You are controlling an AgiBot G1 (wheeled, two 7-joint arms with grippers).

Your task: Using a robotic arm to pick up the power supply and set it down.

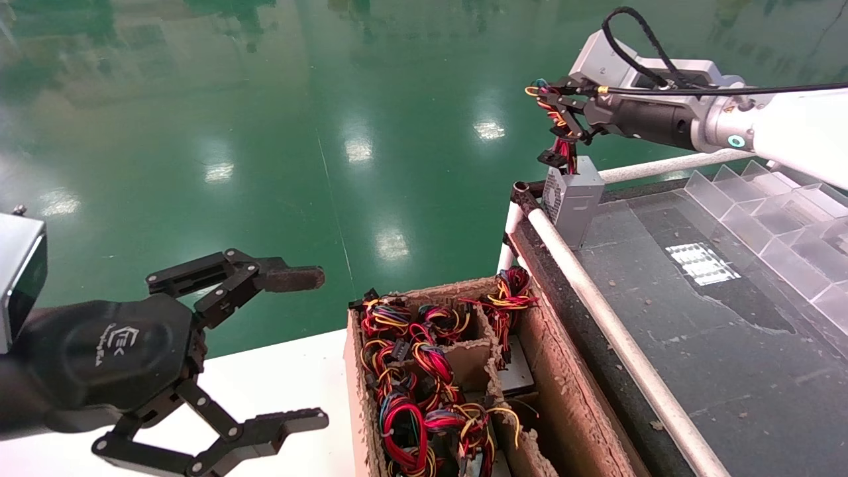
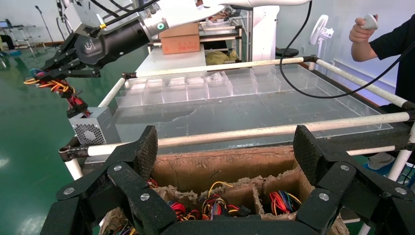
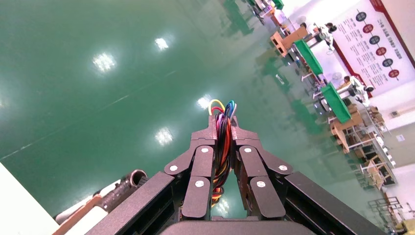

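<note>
The power supply is a small silver-grey box with a vent grille. It sits upright at the near-left corner of the dark tabletop, also seen in the left wrist view. Its red, yellow and black wire bundle runs straight up into my right gripper, which is shut on the wires above the box. I cannot tell whether the box rests on the top or hangs just over it. My left gripper is held wide open, raised at the left beside the cardboard box, with nothing between its fingers.
A worn cardboard box with dividers holds several wire bundles and stands between the white table and the dark table. A white pipe rail edges the dark top. Clear plastic compartments line its far side. A person stands beyond.
</note>
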